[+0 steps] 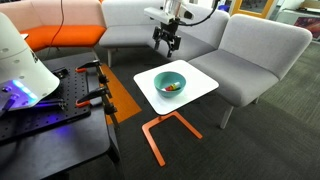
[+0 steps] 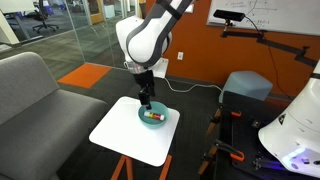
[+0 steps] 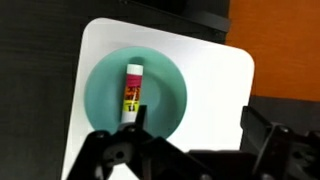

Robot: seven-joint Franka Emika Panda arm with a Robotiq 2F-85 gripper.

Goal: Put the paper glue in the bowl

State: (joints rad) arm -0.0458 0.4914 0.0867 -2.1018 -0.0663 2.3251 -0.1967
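The paper glue (image 3: 132, 90) is lying inside the bowl (image 3: 172, 70), a little toward 9 o'clock of the bowl's centre in the wrist view, its length running 12 to 6 (white end at 12). The gripper (image 3: 195, 140) is being held spread and empty, with nothing pinched between its fingers (image 3: 120, 150). Judged from this, the placing is done and a retreat is being called for. The wrist is best lifted straight up with the jaws kept apart, so the bowl's rim is not clipped and the white table (image 1: 205, 85) is not nudged. In both exterior views the arm is being held bent over the table, with the gripper (image 1: 167, 40) (image 2: 145, 100) pointed straight down above the bowl (image 1: 158, 78) (image 2: 160, 120) and clear of it.
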